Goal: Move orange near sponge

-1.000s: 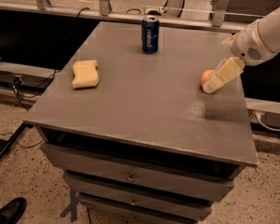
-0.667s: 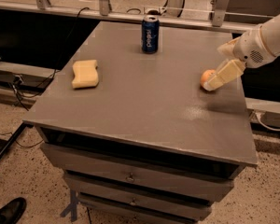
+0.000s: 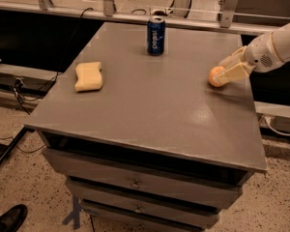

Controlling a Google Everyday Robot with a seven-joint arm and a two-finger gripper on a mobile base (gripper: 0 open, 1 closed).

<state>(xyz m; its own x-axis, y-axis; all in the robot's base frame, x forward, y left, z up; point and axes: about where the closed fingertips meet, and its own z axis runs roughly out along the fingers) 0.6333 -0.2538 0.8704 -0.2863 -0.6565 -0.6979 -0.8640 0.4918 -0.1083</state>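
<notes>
The sponge point(image 3: 89, 76) lies on the bench point(image 3: 150, 124). The orange point(image 3: 215, 76) sits well apart from the sponge, far to its right, with the claw point(image 3: 228, 69) against it. I cannot tell whether the claw is clamped on it. The whole carry looks still to do. A can point(image 3: 155, 35) stands beyond the sponge.

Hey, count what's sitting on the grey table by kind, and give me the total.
Can: 1
Sponge: 1
Orange: 1
Total: 3
The hand is at the orange, near the table's edge on the right of the view.
</notes>
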